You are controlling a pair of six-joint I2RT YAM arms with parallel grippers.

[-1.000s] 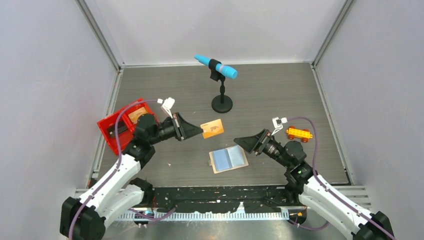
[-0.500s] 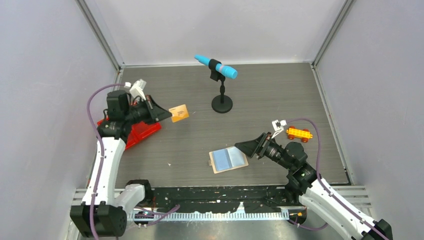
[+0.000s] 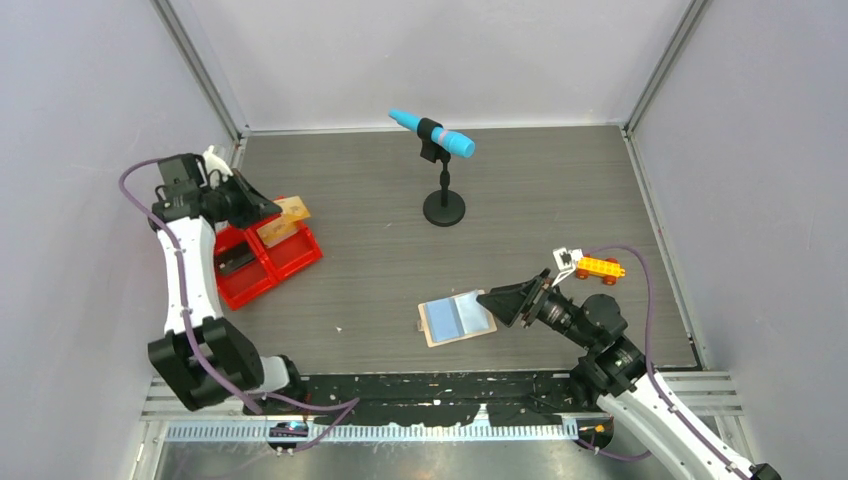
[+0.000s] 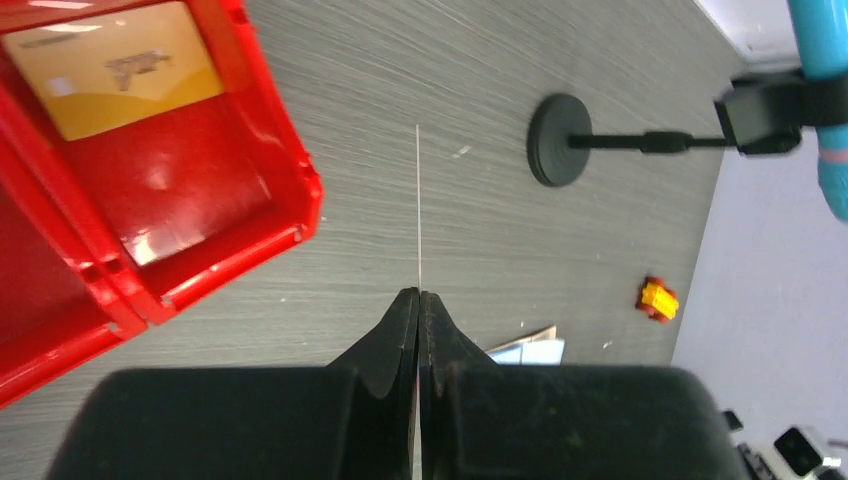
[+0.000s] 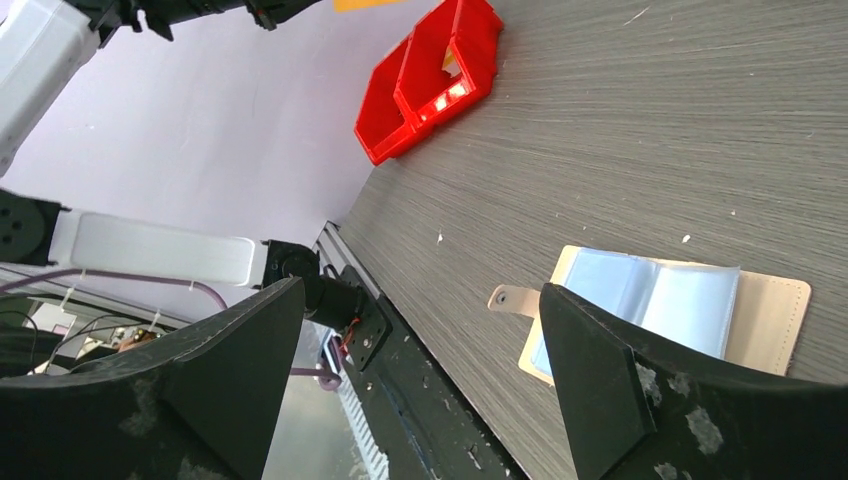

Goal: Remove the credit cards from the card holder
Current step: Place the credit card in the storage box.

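The card holder (image 3: 457, 318) lies open on the table, its blue-grey sleeves facing up; it also shows in the right wrist view (image 5: 670, 310). My left gripper (image 3: 272, 208) is shut on a tan-orange credit card (image 3: 293, 209), held above the red tray's (image 3: 278, 281) far right corner. In the left wrist view that card (image 4: 417, 200) shows edge-on as a thin line rising from the gripper (image 4: 418, 295). Another tan-orange card (image 4: 110, 68) lies in the tray's right compartment. A dark card (image 3: 237, 264) lies in the left one. My right gripper (image 3: 490, 298) stands open and empty just right of the holder.
A blue microphone (image 3: 432, 133) on a black round-based stand (image 3: 444, 208) stands at the back centre. An orange-yellow toy car (image 3: 598, 267) sits at the right, behind my right arm. The red tray is close to the left wall.
My left arm has swung left and back, carrying the tan-orange card from the table's middle to above the red tray. My right gripper has dropped slightly toward the holder's right edge.
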